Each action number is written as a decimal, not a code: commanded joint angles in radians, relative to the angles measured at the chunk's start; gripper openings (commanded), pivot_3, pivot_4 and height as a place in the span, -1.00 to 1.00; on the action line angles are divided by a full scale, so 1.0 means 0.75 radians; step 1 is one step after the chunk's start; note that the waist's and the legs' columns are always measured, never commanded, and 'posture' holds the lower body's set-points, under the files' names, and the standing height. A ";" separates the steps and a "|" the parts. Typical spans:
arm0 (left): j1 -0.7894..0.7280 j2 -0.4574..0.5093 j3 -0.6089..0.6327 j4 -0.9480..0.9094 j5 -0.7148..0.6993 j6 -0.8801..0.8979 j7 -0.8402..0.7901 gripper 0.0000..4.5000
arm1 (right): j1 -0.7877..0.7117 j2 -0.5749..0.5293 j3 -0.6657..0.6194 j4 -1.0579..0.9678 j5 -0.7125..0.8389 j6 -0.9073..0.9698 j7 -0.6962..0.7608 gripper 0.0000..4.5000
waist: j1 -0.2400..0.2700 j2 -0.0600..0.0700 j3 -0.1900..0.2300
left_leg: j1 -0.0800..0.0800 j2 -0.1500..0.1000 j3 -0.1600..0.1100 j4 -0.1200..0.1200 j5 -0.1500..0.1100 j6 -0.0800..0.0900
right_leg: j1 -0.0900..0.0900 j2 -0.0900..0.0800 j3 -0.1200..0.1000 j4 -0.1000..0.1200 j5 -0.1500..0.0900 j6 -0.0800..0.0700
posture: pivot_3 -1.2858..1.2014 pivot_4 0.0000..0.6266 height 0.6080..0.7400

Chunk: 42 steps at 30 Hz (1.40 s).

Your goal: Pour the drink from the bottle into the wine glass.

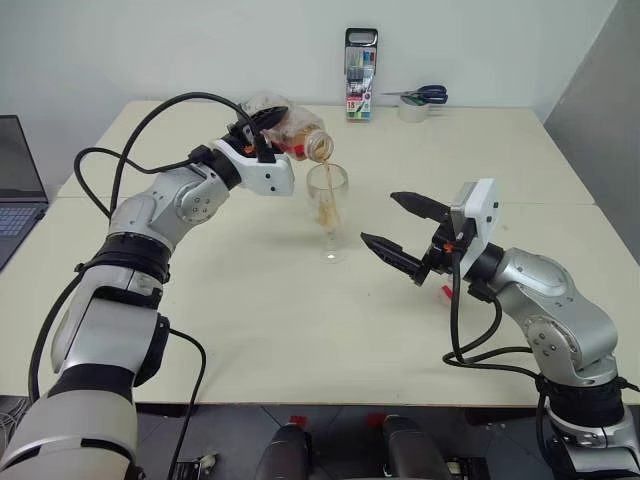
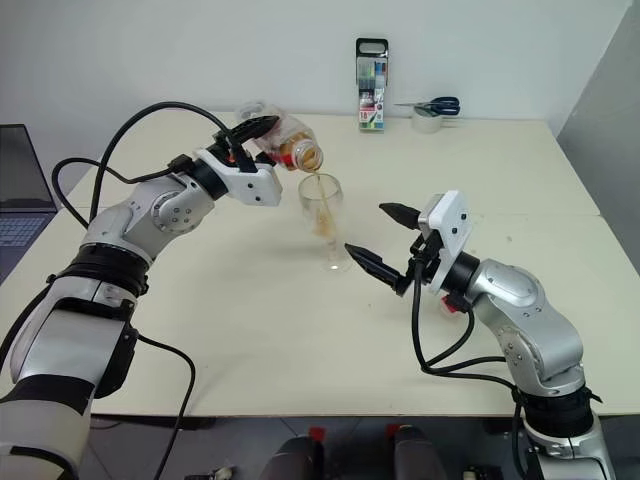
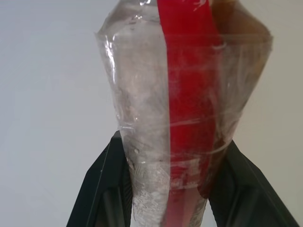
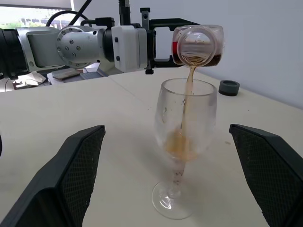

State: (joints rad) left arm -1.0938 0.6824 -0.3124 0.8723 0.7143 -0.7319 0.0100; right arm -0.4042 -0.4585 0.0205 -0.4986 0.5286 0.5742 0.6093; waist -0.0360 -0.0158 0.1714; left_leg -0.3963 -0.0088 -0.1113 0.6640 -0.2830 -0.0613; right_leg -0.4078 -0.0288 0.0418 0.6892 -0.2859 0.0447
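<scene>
On the pale bench (image 1: 250,330), the left gripper (image 1: 262,128) has its jaws clamped on the crumpled bottle (image 1: 290,128), tipped mouth-down just above the wine glass (image 1: 328,205), while the right gripper (image 1: 398,230) waits beside the glass, jaws spread wide and empty. The glass stands unsupported on its narrow foot, so a nudge from either arm could topple it. The thin stream of drink (image 4: 186,106) falls near the middle of the glass's mouth, but a small tilt or slip of the squeezed bottle could send it over the edge.
</scene>
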 commanded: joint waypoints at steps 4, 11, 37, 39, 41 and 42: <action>-0.072 0.043 0.006 -0.011 -0.001 -0.021 0.042 -0.26 | -0.012 -0.006 0.001 -0.046 -0.002 -0.022 0.002 1.00 | 0.000 0.000 0.000 | 0.000 0.000 0.000 0.000 0.000 0.000 | 0.000 0.000 0.000 0.000 0.000 0.000 | 0.03 -0.52 1.00; -0.084 0.059 -0.004 -0.005 0.014 -0.033 0.057 -0.26 | -0.004 -0.004 0.012 -0.036 -0.023 -0.037 0.003 1.00 | -0.004 0.000 0.000 | 0.000 0.000 0.000 0.000 0.000 0.000 | 0.000 0.000 0.000 0.000 0.000 0.000 | 0.03 -0.52 1.00; -0.131 0.102 -0.043 0.045 0.062 -0.067 0.111 -0.26 | -0.002 0.011 0.024 -0.022 -0.041 -0.055 0.011 1.00 | -0.009 0.000 0.000 | 0.000 0.000 0.000 0.000 0.000 0.000 | 0.000 0.000 0.000 0.001 0.000 0.000 | 0.03 -0.52 1.00; -0.132 0.104 -0.043 0.046 0.064 -0.068 0.113 -0.26 | -0.003 0.011 0.025 -0.022 -0.042 -0.056 0.012 1.00 | -0.009 0.000 0.000 | 0.000 0.000 0.000 0.000 0.000 0.000 | 0.000 0.000 0.000 0.001 0.000 0.000 | 0.03 -0.52 1.00; -0.134 0.106 -0.044 0.046 0.067 -0.069 0.114 -0.26 | -0.004 0.011 0.025 -0.020 -0.043 -0.056 0.013 1.00 | -0.009 0.000 0.000 | 0.000 0.000 0.000 0.000 0.000 0.000 | 0.000 0.000 0.000 0.001 0.000 0.000 | 0.03 -0.52 1.00; -0.135 0.107 -0.045 0.047 0.068 -0.069 0.115 -0.26 | -0.004 0.012 0.026 -0.020 -0.043 -0.057 0.014 1.00 | -0.009 0.000 0.000 | 0.000 0.000 0.000 0.000 0.000 0.000 | 0.000 0.000 0.000 0.001 0.000 0.000 | 0.03 -0.52 1.00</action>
State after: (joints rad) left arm -1.1493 0.7411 -0.3504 0.9170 0.7661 -0.7758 0.0760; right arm -0.4018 -0.4511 0.0421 -0.4957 0.4929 0.5546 0.6105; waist -0.0430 -0.0158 0.1714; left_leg -0.3964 -0.0090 -0.1114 0.6643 -0.2830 -0.0613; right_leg -0.4081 -0.0289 0.0419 0.6902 -0.2859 0.0448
